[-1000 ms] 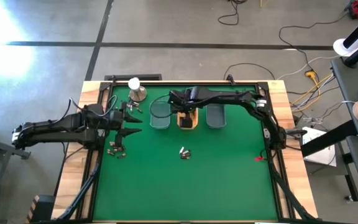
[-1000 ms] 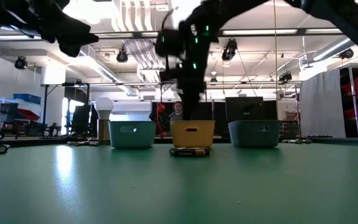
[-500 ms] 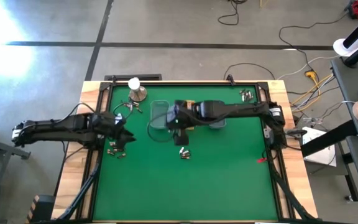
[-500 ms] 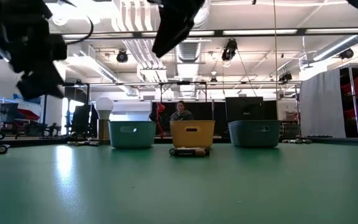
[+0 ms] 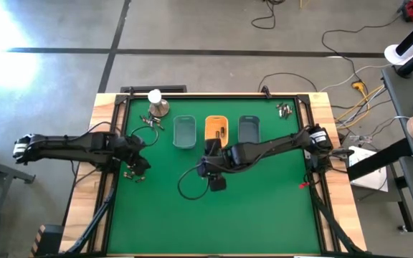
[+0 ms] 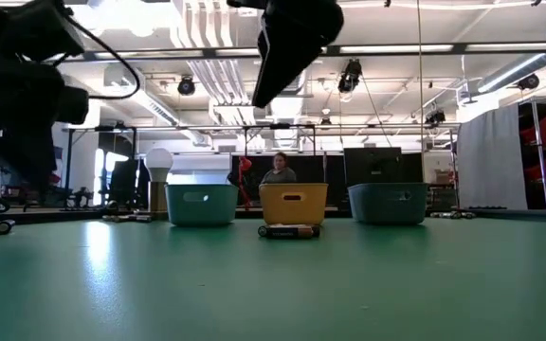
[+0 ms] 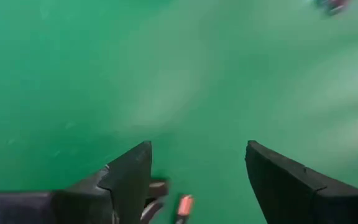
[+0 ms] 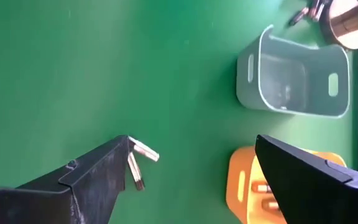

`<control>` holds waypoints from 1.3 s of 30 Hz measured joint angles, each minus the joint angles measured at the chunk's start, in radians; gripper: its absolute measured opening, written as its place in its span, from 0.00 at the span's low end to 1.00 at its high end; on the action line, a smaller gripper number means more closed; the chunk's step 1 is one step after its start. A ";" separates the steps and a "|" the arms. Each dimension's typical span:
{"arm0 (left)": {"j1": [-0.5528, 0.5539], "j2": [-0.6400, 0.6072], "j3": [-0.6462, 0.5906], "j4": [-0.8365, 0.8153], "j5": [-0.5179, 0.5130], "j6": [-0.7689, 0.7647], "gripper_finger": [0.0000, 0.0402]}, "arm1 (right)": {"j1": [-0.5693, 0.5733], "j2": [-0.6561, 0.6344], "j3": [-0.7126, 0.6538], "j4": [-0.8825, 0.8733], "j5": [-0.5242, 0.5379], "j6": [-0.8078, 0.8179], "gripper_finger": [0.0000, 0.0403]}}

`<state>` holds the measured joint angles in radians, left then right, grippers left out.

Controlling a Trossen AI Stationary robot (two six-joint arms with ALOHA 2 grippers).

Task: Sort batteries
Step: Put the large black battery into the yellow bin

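Two small batteries [image 8: 139, 163] lie on the green mat [image 5: 264, 208] near the table's middle; in the low view these batteries [image 6: 289, 230] lie before the orange tray [image 6: 293, 202]. My right gripper [image 8: 194, 168] hovers open above them, touching nothing. More batteries [image 5: 133, 175] lie at the mat's left side. My left gripper [image 7: 197, 158] stands open just over them and also touches nothing; two of those batteries [image 7: 180, 205] show between its fingers. The orange tray [image 5: 216, 130] holds batteries [image 8: 263, 186].
Two teal trays [image 5: 184, 131] [image 5: 249, 130] flank the orange one at the far side. A metal dome with a white ball [image 5: 156, 104] stands far left, with small parts beside it [image 5: 149, 122]. More batteries [image 5: 285, 109] lie far right. A person [image 6: 278, 169] sits beyond the table.
My right gripper has left the spot above the orange tray, swinging toward the table's near edge until it came over the two middle batteries. My left gripper has sunk toward the batteries at the left, tipping down and rolling about its own line.
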<state>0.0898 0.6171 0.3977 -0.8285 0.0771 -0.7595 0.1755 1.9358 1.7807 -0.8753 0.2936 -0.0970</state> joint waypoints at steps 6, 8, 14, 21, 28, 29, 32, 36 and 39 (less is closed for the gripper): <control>0.000 0.098 0.002 -0.036 -0.055 -0.010 0.60 | 0.022 0.000 -0.033 0.033 0.032 -0.004 0.86; 0.000 0.126 0.025 -0.053 -0.089 -0.013 0.60 | 0.023 0.000 -0.033 0.048 0.032 -0.008 0.86; 0.001 0.201 0.161 -0.176 -0.173 -0.021 0.59 | 0.023 0.000 -0.033 0.045 0.032 -0.015 0.86; 0.001 0.258 0.207 -0.236 -0.157 -0.035 0.58 | 0.026 0.000 -0.034 0.043 0.032 -0.004 0.86; 0.001 0.269 0.202 -0.230 -0.154 -0.030 0.58 | 0.028 0.000 -0.034 0.031 0.032 -0.005 0.86; 0.001 0.268 0.203 -0.232 -0.154 -0.027 0.58 | 0.029 0.000 -0.034 0.029 0.032 -0.005 0.86; 0.001 0.265 0.209 -0.239 -0.143 -0.011 0.58 | 0.032 0.000 -0.034 0.014 0.032 0.008 0.86; 0.001 0.265 0.210 -0.241 -0.109 0.001 0.58 | 0.037 0.000 -0.034 0.001 0.031 0.027 0.86; 0.001 0.271 0.209 -0.240 -0.096 0.006 0.58 | 0.043 0.000 -0.034 -0.002 0.031 0.029 0.86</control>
<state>0.0906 0.8885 0.6071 -1.0686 -0.0189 -0.7532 0.2183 1.9354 1.7466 -0.8776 0.3244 -0.0684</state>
